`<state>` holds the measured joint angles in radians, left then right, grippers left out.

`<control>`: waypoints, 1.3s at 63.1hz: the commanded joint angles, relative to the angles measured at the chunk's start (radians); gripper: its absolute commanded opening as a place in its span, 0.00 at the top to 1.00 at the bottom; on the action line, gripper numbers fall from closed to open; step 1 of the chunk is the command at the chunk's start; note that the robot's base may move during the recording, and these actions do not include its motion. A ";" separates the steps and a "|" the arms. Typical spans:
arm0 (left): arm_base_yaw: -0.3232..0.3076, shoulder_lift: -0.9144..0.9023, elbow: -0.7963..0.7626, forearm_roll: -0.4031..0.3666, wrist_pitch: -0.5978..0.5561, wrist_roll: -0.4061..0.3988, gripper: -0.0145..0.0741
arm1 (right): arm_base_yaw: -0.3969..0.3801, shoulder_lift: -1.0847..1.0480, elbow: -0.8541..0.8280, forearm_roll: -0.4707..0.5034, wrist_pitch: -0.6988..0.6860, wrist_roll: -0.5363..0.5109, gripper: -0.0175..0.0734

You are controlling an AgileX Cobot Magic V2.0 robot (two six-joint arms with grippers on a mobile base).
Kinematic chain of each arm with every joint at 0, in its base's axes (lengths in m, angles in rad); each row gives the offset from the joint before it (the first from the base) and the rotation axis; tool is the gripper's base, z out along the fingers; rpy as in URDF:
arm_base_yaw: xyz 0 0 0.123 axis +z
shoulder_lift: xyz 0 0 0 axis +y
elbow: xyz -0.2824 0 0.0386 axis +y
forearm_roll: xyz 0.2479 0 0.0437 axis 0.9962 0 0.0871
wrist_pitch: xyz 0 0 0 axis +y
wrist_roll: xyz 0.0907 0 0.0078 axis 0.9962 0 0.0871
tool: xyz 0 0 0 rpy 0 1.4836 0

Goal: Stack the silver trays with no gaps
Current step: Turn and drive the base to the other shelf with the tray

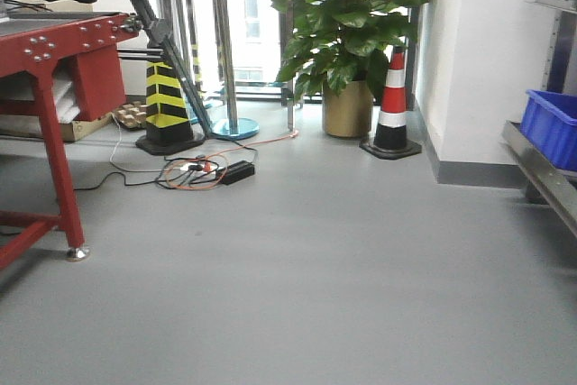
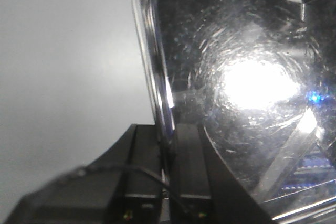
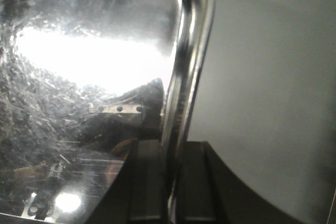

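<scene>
A shiny silver tray [image 2: 247, 77] fills the right of the left wrist view. Its left rim runs down between the black fingers of my left gripper [image 2: 167, 140], which is shut on that rim. In the right wrist view a silver tray [image 3: 89, 66] fills the left side. Its right rim passes between the fingers of my right gripper [image 3: 170, 156], which is shut on it. Whether both views show the same tray I cannot tell. The front view shows neither the trays nor the grippers.
Plain grey surface lies beside the tray in both wrist views. The front view shows grey floor, a red metal table [image 1: 54, 51], a striped cone [image 1: 393, 105], a potted plant [image 1: 352, 33], floor cables [image 1: 203, 171] and a blue bin [image 1: 552, 125] on a steel rack at right.
</scene>
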<state>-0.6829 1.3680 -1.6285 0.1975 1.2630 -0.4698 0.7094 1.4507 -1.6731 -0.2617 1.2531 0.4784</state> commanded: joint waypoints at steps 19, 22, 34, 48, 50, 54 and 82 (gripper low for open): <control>-0.011 -0.006 -0.042 -0.045 0.012 0.024 0.89 | 0.006 -0.036 -0.027 -0.010 -0.078 -0.030 0.74; -0.011 -0.006 -0.042 -0.045 0.012 0.024 0.89 | 0.006 -0.036 -0.027 -0.010 -0.078 -0.030 0.74; -0.011 -0.006 -0.042 -0.045 0.012 0.024 0.89 | 0.006 -0.035 -0.027 -0.010 -0.078 -0.030 0.74; -0.011 -0.006 -0.042 -0.047 0.012 0.024 0.89 | 0.006 -0.035 -0.027 -0.010 -0.078 -0.030 0.74; -0.011 -0.006 -0.042 -0.047 0.012 0.024 0.89 | 0.006 -0.035 -0.027 -0.010 -0.078 -0.030 0.74; -0.011 -0.006 -0.042 -0.049 0.012 0.024 0.89 | 0.006 -0.035 -0.027 -0.010 -0.078 -0.030 0.74; -0.011 -0.006 -0.042 -0.051 0.012 0.024 0.89 | 0.006 -0.035 -0.027 -0.010 -0.078 -0.030 0.74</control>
<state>-0.6829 1.3907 -1.6365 0.1975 1.2630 -0.4698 0.7094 1.4507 -1.6731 -0.2739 1.2563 0.4766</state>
